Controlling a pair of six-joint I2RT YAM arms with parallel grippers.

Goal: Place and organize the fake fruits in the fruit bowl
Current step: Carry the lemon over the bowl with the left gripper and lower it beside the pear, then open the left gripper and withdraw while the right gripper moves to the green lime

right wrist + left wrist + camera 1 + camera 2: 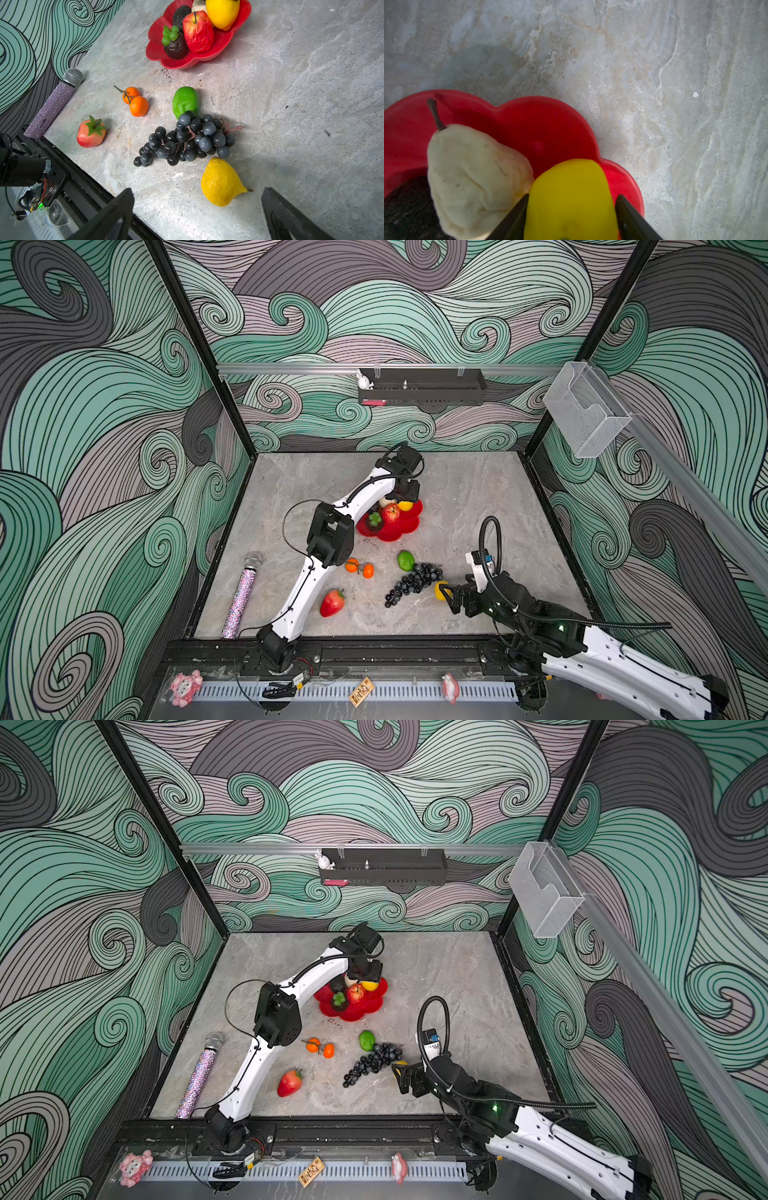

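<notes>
The red scalloped fruit bowl [399,531] [529,124] holds a cream pear [473,176], dark avocado [404,207], red apple [198,31], mangosteen [175,45] and a yellow lemon [571,182]. My left gripper [406,497] [572,196] hangs over the bowl's far side, its jaws astride that lemon, with a sliver of red showing beside one finger. On the table lie a lime [186,101], black grapes [187,141], two small oranges [136,101], a red strawberry-like fruit [91,134] and a yellow pear [221,182]. My right gripper [198,190] [446,595] is wide open above this pear without touching it.
A glittery microphone [243,597] lies along the table's left edge. The black front rail [374,649] borders the table just in front of the right gripper. Pink toy figures [185,688] sit on the ledge in front. The left arm's elbow [330,537] stands beside the bowl.
</notes>
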